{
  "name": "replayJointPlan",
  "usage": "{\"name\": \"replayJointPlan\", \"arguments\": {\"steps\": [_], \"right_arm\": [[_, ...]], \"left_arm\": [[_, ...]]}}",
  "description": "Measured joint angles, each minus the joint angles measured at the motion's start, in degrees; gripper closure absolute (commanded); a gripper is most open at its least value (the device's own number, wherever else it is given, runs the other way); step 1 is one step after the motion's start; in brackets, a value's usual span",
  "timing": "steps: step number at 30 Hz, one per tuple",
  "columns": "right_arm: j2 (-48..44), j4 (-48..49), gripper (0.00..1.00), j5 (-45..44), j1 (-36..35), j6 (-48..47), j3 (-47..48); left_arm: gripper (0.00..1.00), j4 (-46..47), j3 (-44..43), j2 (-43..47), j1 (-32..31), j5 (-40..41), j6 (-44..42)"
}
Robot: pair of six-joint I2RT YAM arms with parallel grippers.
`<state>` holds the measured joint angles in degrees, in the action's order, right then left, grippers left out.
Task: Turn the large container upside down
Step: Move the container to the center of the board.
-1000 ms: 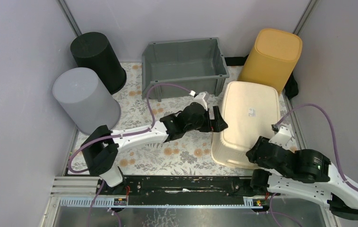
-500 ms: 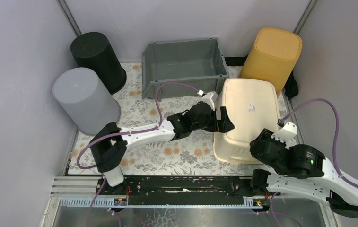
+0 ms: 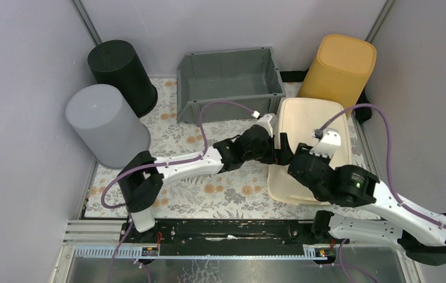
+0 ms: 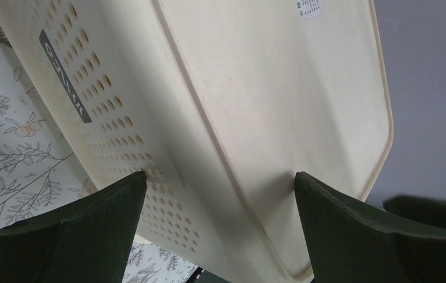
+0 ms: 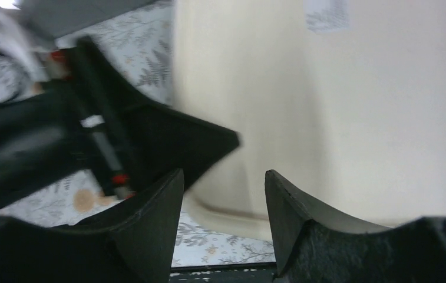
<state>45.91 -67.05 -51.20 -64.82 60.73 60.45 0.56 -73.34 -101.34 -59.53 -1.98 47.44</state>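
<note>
The large container (image 3: 320, 121) is a cream tub with a perforated side wall (image 4: 108, 124). Its flat base with a small label faces up, tilted, at the right of the mat. My left gripper (image 3: 284, 151) is open, its fingertips (image 4: 141, 175) resting on the tub's left wall and base edge (image 4: 267, 88), the jaws straddling that edge without clamping. My right gripper (image 3: 300, 160) hovers open over the tub's near left corner (image 5: 356, 106). Mat, the tub's rim and the tip of the left gripper's finger show between its fingers (image 5: 173, 177). The left gripper's finger (image 5: 173, 138) shows in the right wrist view.
A grey open bin (image 3: 230, 79) stands at the back centre. A yellow tub (image 3: 339, 68) stands upside down at the back right. A black cylinder (image 3: 120, 68) and a grey one (image 3: 105, 124) stand at the left. Walls close in on both sides.
The left gripper has pushed right against the tub, which has shifted only slightly. The right arm has risen and swung left over the tub's near end, its jaws slightly wider.
</note>
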Motion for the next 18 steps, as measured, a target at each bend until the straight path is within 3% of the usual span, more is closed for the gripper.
{"name": "replayJointPlan", "arguments": {"steps": [5,8,10,18], "right_arm": [[5.42,4.79,0.37,2.38,1.53,-13.49,7.63],[9.81,11.82,0.36,8.68,1.38,-18.38,15.34],[12.61,11.54,0.36,11.43,1.49,-21.9,18.82],[13.77,11.58,0.36,19.63,2.14,-26.25,19.56]], "left_arm": [[0.0,-2.03,-3.89,-2.75,0.07,-0.83,-0.07],[0.0,-3.19,-7.91,-5.62,-0.52,-0.79,-0.2],[0.0,-3.28,-9.88,-7.23,-0.48,-1.88,-0.48],[0.0,-4.35,-13.7,-9.94,-1.01,-1.6,-0.13]]}}
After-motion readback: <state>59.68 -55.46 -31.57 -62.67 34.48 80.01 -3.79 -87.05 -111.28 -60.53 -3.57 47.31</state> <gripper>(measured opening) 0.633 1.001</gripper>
